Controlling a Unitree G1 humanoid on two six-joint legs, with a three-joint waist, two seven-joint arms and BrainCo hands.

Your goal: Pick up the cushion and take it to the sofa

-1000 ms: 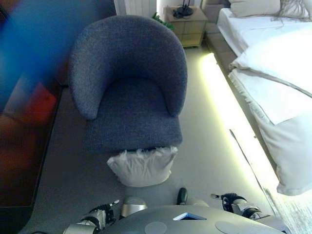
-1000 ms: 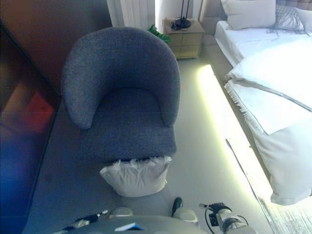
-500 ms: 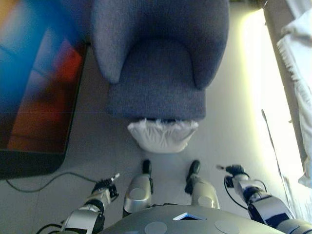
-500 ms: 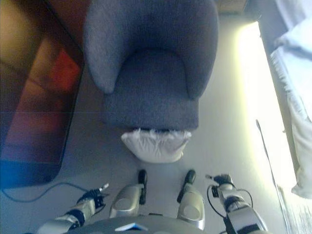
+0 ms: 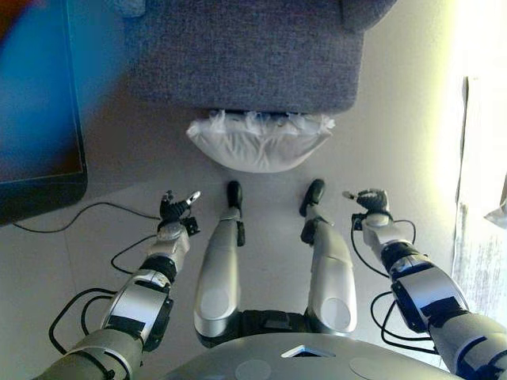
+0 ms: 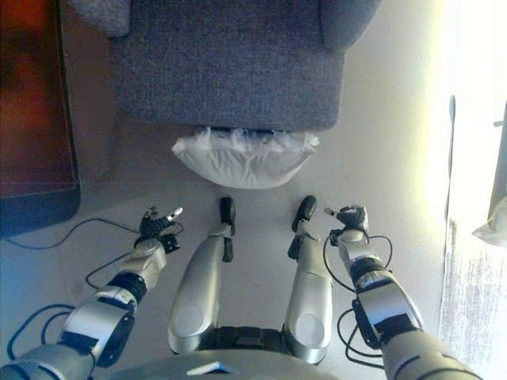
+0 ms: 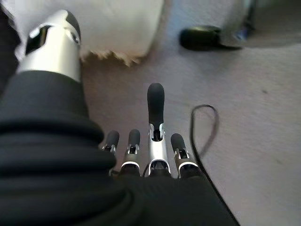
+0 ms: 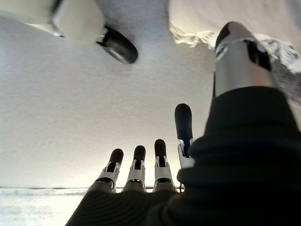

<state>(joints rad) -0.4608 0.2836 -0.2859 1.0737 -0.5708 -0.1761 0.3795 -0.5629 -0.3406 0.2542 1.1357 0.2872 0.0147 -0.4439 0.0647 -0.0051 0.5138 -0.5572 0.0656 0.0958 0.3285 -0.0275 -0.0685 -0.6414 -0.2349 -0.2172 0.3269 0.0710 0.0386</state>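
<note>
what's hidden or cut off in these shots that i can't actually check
- White fringed cushion: its far edge shows in front of the blue-grey fabric armchair in both eye views; both wrist views crop it.
- Armchair: back and arms cut off by the top edge.
- Dark panel on the robot's left: cropped, blurred.
- Bright strip on the right: washed out.
- Left hand and right hand: open, empty, short of the cushion.

Cushion [image 5: 260, 144] and armchair [image 5: 245, 55] on grey floor [image 5: 119, 170].

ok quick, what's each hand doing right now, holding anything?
Left hand: open, empty, short of the white cushion.
Right hand: open, empty, also clear of the cushion.
</note>
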